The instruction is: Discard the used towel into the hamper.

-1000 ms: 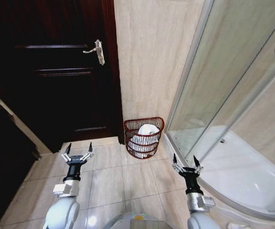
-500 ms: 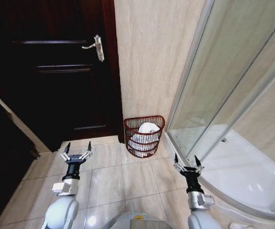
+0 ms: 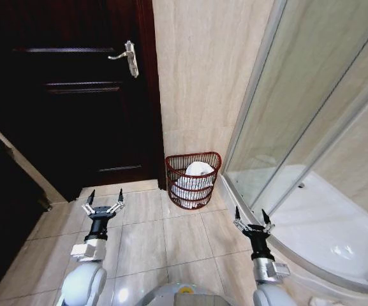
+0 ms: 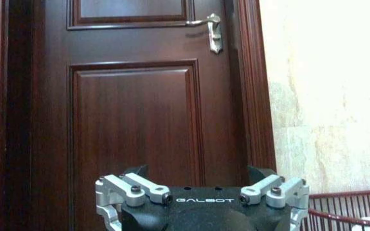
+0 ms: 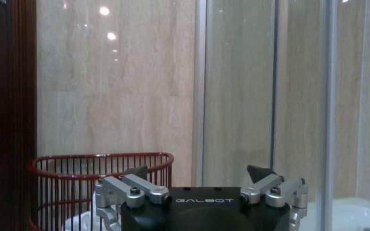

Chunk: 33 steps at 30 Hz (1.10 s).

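The hamper (image 3: 193, 181), a small reddish-brown wire basket, stands on the floor against the beige wall between the door and the shower. A white towel (image 3: 198, 171) lies bunched inside it. My left gripper (image 3: 104, 199) hovers open over the floor tiles, left of and nearer than the hamper. On the other side my right gripper (image 3: 250, 217) is open too, empty, near the shower's curved base. In the right wrist view the hamper (image 5: 75, 187) is off to the left, beyond the left finger; in the left wrist view its rim (image 4: 352, 214) shows at the edge.
A dark wooden door (image 3: 81, 95) with a silver handle (image 3: 127, 58) stands closed to the left. The glass shower enclosure (image 3: 311, 115) and its white tray (image 3: 330, 236) fill the right. Bare beige floor tiles (image 3: 171, 236) lie between my arms.
The whole head view has shifted slightly, the door handle rising and the hamper drifting a little up. Both grippers stay open and hold the same pose.
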{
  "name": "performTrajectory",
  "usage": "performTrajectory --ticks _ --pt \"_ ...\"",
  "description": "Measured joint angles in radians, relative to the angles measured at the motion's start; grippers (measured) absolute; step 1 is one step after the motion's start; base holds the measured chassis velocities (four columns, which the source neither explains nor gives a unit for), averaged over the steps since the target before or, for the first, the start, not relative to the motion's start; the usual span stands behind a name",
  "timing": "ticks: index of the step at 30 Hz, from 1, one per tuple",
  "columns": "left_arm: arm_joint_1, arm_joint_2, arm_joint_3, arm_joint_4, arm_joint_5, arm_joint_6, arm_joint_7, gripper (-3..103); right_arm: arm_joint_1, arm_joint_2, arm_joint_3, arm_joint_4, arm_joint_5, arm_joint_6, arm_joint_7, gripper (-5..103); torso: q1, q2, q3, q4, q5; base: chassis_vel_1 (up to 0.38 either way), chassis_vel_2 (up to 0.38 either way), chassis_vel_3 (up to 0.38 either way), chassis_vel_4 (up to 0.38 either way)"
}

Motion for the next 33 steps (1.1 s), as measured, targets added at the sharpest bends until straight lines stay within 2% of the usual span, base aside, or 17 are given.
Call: performTrajectory --ticks 9,18,33 --pt "0.001 0.013 -0.007 0.007 -0.005 -0.004 -0.003 100 0.011 0.012 -0.007 0.0 -0.011 -0.008 -0.002 100 -0.006 -0.03 -0.021 0.0001 0.0 0.0 0.0 0.0 0.0" --pt "-0.003 0.018 -0.009 0.014 -0.013 -0.007 -0.005 100 0.026 0.019 -0.014 0.004 -0.029 -0.024 -0.005 100 -0.007 -0.064 -0.054 0.0001 0.0 0.0 0.0 0.0 0.0" --pt "-0.006 0.02 -0.008 0.028 -0.007 -0.018 -0.005 100 0.027 0.018 -0.012 -0.004 -0.028 -0.024 -0.006 100 -0.007 -0.063 -0.055 0.0001 0.0 -0.011 -0.009 -0.009 -0.009"
